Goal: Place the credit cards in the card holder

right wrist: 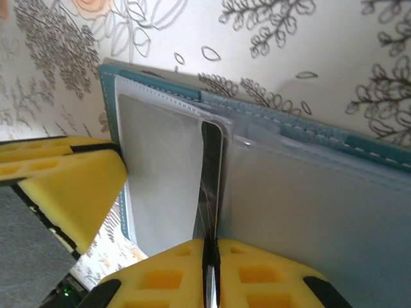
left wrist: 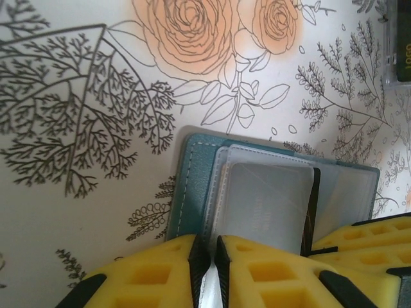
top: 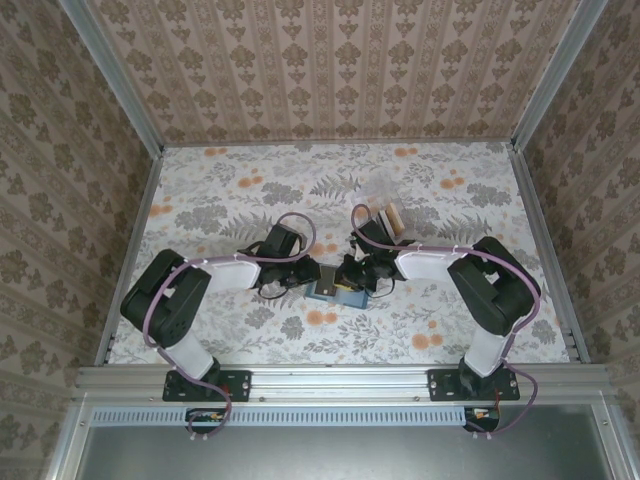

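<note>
The teal card holder (top: 335, 293) lies open on the floral table between my two grippers. At its left side my left gripper (top: 318, 275) (left wrist: 204, 242) has its jaws a narrow slit apart, with the edge of a pale pocket flap (left wrist: 221, 192) in the gap. A dark grey credit card (left wrist: 266, 205) shows pale through the clear pocket. My right gripper (top: 352, 272) (right wrist: 210, 242) is shut on the edge of this card (right wrist: 210, 173), which lies nearly flat. Most of the card sits inside the left pocket of the holder (right wrist: 372, 151). The same dark card (left wrist: 311, 212) shows as a thin strip in the left wrist view.
A clear stand with more cards (top: 388, 215) (left wrist: 398, 51) stands behind the holder, toward the back of the table. Patterned walls and an aluminium frame (top: 540, 240) enclose the table. Each gripper's yellow finger (right wrist: 64, 186) (left wrist: 366, 244) shows close by in the other wrist view.
</note>
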Motion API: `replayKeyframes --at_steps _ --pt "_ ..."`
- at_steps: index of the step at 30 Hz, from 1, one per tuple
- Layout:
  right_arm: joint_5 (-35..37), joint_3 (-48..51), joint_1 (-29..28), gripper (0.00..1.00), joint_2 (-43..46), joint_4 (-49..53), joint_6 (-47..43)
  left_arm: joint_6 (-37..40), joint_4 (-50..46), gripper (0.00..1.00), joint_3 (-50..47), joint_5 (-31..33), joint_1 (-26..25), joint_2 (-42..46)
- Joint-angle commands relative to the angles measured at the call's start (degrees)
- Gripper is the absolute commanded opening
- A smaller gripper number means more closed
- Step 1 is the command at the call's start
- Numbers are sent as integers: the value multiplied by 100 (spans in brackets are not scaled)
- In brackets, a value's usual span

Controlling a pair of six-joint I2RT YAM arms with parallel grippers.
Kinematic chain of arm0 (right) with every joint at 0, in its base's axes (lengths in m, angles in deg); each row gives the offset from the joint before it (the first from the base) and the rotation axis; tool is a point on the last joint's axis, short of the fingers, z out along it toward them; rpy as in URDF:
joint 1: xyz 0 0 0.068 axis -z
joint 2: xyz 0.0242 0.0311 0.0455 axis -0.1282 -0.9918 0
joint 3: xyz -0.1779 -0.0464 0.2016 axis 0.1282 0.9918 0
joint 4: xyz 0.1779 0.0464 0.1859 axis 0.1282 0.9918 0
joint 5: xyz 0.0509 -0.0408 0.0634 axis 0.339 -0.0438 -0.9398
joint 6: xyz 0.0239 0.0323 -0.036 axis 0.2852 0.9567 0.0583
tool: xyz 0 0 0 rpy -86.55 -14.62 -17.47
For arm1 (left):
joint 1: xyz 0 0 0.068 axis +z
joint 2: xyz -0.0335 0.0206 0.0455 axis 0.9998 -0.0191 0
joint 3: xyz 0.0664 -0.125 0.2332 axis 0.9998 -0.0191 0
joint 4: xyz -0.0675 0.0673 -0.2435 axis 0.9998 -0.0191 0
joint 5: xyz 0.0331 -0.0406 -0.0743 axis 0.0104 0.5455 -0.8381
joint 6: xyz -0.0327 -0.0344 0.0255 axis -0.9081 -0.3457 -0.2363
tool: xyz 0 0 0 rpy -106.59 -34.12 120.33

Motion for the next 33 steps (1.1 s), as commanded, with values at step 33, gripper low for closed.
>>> replayKeyframes --at_steps 33 --pt "1291 -616 150 18 204 2181 -1188 154 -848 37 -70 566 -173 1085"
